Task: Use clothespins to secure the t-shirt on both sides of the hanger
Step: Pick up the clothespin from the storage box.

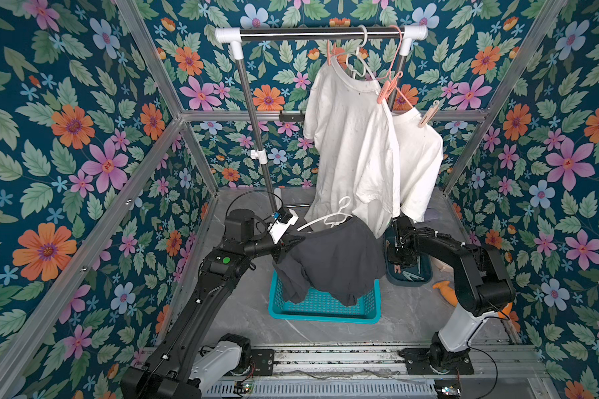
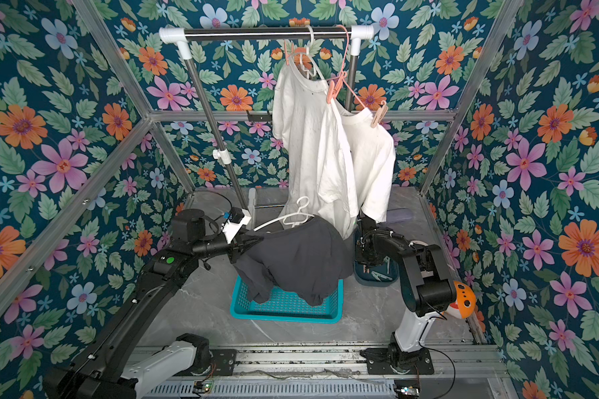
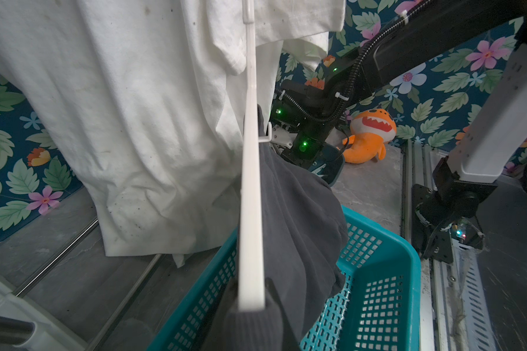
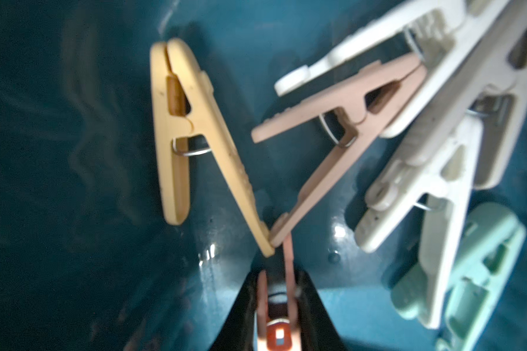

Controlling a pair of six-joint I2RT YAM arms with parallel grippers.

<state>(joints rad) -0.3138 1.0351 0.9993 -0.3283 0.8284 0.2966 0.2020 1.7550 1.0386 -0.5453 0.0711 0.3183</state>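
Draped on a white hanger (image 1: 329,217) (image 2: 287,219) (image 3: 251,182), the dark grey t-shirt (image 1: 332,262) (image 2: 298,255) (image 3: 298,206) hangs over the basket. My left gripper (image 1: 284,247) (image 2: 242,243) (image 3: 251,304) is shut on the hanger's end through the cloth. Over the dark teal tray (image 1: 422,279) (image 2: 391,279) (image 4: 73,152), my right gripper (image 1: 396,266) (image 2: 365,264) (image 4: 277,282) points down, its jaws shut on a salmon-pink clothespin (image 4: 288,264). Loose clothespins lie in the tray: beige (image 4: 177,136), pink (image 4: 341,121), white (image 4: 423,170), mint (image 4: 469,273).
A teal mesh basket (image 1: 325,307) (image 3: 378,273) sits under the t-shirt. Behind it, two white t-shirts (image 1: 353,138) hang pegged on the rack rail (image 1: 319,32), whose post (image 1: 256,138) stands near my left arm. An orange plush toy (image 1: 445,290) (image 3: 368,136) lies right of the tray.
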